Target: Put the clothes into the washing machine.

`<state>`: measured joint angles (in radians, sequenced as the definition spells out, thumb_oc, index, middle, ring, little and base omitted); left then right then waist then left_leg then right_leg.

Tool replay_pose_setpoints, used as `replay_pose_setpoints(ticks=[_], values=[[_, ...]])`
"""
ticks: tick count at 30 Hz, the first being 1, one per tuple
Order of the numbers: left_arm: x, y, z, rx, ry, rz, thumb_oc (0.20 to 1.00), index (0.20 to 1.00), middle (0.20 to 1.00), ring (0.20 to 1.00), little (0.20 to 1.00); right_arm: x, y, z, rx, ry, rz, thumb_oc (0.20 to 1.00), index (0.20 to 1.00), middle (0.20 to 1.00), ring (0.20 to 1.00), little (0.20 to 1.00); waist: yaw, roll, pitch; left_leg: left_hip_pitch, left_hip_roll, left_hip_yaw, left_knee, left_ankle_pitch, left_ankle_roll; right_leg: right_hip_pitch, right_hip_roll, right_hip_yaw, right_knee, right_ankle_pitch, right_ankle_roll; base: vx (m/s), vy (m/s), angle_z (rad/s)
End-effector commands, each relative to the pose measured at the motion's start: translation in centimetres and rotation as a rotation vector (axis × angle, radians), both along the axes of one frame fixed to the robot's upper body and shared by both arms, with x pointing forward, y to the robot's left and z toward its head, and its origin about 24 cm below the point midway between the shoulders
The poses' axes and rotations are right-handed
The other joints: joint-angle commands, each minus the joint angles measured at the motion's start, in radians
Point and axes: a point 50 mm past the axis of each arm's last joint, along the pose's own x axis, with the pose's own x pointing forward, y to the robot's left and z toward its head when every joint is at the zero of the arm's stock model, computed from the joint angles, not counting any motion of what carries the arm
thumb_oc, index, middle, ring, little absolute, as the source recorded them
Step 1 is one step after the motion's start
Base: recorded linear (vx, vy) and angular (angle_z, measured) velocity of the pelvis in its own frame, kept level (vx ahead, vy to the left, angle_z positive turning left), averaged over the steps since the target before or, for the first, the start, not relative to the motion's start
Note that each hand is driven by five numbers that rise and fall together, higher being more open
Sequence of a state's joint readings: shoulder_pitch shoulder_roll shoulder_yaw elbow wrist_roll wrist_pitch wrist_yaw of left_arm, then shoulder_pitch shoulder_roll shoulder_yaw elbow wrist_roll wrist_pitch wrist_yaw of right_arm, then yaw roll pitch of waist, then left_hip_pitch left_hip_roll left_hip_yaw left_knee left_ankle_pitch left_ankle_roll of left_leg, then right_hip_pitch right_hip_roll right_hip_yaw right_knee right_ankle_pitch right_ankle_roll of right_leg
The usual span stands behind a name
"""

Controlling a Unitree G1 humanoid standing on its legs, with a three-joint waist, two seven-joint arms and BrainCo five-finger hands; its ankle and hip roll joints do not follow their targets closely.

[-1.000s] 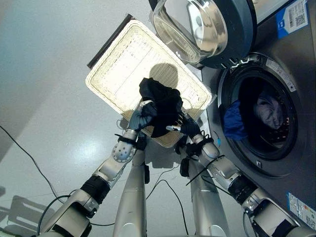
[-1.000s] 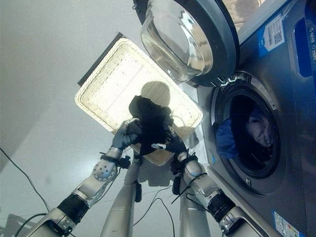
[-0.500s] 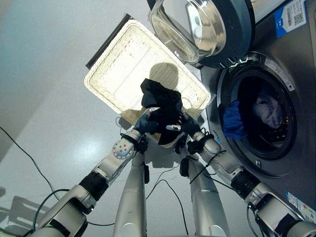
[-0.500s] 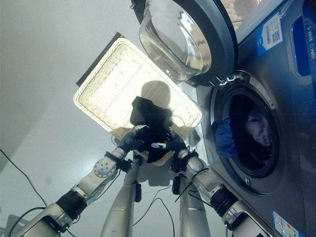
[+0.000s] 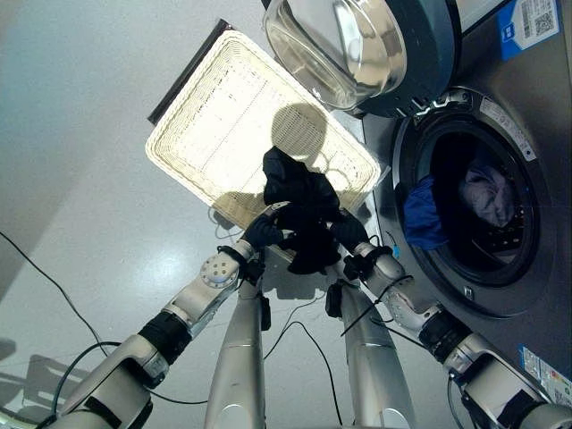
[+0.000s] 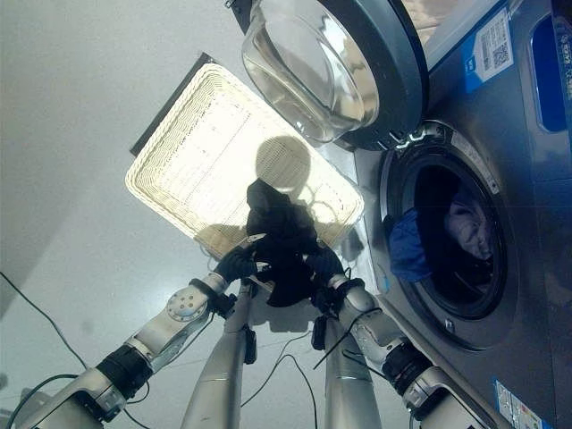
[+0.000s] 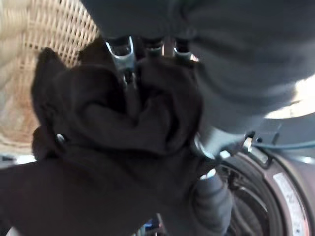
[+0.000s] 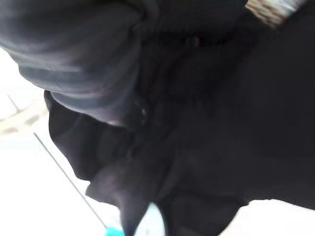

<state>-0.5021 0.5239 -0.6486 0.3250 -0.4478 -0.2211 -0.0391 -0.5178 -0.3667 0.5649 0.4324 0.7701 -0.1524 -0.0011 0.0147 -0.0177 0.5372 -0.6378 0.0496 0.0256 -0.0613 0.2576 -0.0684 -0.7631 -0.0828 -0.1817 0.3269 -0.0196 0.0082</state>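
Change, black garment point(image 5: 301, 201): bundle now sits nearer to me and further right, hanging past the near rim of the wicker basket point(image 5: 192, 116) where before it lay over the basket's near corner.

Change, my left hand point(image 5: 264, 231): drawn in rightward, now pressed against the bundle, fingers point(image 7: 127, 63) opening on the cloth.

Change, my right hand point(image 5: 347, 231): shifted slightly right and near, closer to the washing machine point(image 5: 514, 170) opening.

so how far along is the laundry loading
Partly done: blue and pale clothes already lie inside the washing machine, its door open. In hand: the right hand grips a black garment above the wicker basket, the left hand opening on it. Left: carrying it into the drum.
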Motion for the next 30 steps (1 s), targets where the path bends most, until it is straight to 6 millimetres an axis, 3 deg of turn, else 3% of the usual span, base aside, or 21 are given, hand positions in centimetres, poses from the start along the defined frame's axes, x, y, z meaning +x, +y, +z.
replay_pose_setpoints(ticks=[1,10,14,19,20,22,24,26,28,30], values=[[-0.7,-2.1,1.8,-0.076,-0.085,-0.067,1.0,1.0,1.0,1.0,1.0,-0.7,1.1,0.6,0.089,-0.023,0.066,0.2,0.2,0.2,0.2,0.2,-0.021,0.029,-0.017,0.021,-0.047,0.093,0.016,-0.072,-0.012,0.081,0.033,-0.013,-0.26,0.197,0.1,0.0,0.0,0.0],[-0.4,-0.4,2.1,-0.122,-0.184,0.162,1.0,1.0,1.0,1.0,1.0,-0.9,0.5,-1.0,0.197,0.104,0.041,0.2,0.2,0.2,0.2,0.2,-0.017,0.024,-0.017,0.015,-0.045,0.087,0.02,-0.073,-0.014,0.076,0.036,-0.016,-0.254,0.192,0.097,0.0,-0.003,0.0],[-0.4,2.6,1.8,-0.147,-0.308,0.585,1.0,1.0,1.0,1.0,1.0,-1.7,0.4,-2.3,0.317,0.189,0.06,0.2,0.2,0.2,0.2,0.2,-0.012,0.013,-0.017,0.011,-0.045,0.076,0.023,-0.074,-0.014,0.075,0.04,-0.017,-0.25,0.185,0.093,0.0,-0.051,-0.02],[-0.5,3.8,1.6,-0.146,-0.339,0.73,1.0,1.0,1.0,1.0,1.0,-2.0,0.2,-2.7,0.4,0.215,0.059,0.2,0.2,0.2,0.2,0.2,-0.009,0.008,-0.017,0.011,-0.043,0.073,0.025,-0.075,-0.016,0.076,0.04,-0.019,-0.247,0.182,0.094,0.0,-0.032,-0.01],[-0.8,5.3,1.1,-0.141,-0.349,0.881,1.0,1.0,1.0,1.0,1.0,-2.1,-0.5,-2.7,0.526,0.231,0.031,0.2,0.2,0.2,0.2,0.2,-0.008,0.002,-0.017,0.012,-0.043,0.07,0.028,-0.078,-0.016,0.076,0.04,-0.021,-0.242,0.179,0.094,0.0,-0.07,0.0],[-0.9,6.9,0.9,-0.124,-0.363,1.002,1.0,1.0,1.0,1.0,1.0,-1.9,-2.2,-2.4,0.734,0.217,-0.044,0.2,0.2,0.2,0.2,0.2,-0.008,-0.004,-0.017,0.015,-0.041,0.071,0.031,-0.081,-0.019,0.081,0.038,-0.023,-0.24,0.177,0.096,0.01,-0.076,0.0],[-1.0,8.6,0.5,-0.108,-0.352,1.083,1.0,1.0,1.0,1.0,1.0,-1.5,-4.8,-2.2,1.074,0.196,-0.159,0.2,0.2,0.2,0.2,0.2,-0.012,-0.006,-0.017,0.022,-0.038,0.077,0.034,-0.086,-0.022,0.084,0.035,-0.024,-0.236,0.175,0.101,0.01,-0.022,-0.01],[-1.0,8.9,0.4,-0.106,-0.347,1.096,1.0,1.0,1.0,1.0,1.0,-1.4,-5.5,-2.2,1.168,0.186,-0.192,0.2,0.2,0.2,0.2,0.2,-0.012,-0.005,-0.017,0.023,-0.037,0.078,0.034,-0.087,-0.023,0.085,0.034,-0.024,-0.234,0.175,0.103,0.0,0.0,0.0],[-0.9,10.1,0.0,-0.08,-0.323,1.145,1.0,1.0,1.0,1.0,1.0,-1.3,-8.6,-1.9,1.391,0.074,-0.349,0.2,0.2,0.2,0.2,0.2,-0.016,-0.002,-0.017,0.033,-0.036,0.082,0.029,-0.092,-0.022,0.091,0.034,-0.023,-0.231,0.172,0.108,0.01,-0.017,-0.02],[-0.9,11.3,-0.1,-0.061,-0.308,1.17,1.0,1.0,1.0,1.0,1.0,-1.2,-11.4,-0.8,1.458,-0.061,-0.478,0.2,0.2,0.2,0.2,0.2,-0.019,0.003,-0.017,0.039,-0.033,0.088,0.026,-0.096,-0.023,0.094,0.032,-0.019,-0.234,0.174,0.111,0.03,-0.049,-0.04]])
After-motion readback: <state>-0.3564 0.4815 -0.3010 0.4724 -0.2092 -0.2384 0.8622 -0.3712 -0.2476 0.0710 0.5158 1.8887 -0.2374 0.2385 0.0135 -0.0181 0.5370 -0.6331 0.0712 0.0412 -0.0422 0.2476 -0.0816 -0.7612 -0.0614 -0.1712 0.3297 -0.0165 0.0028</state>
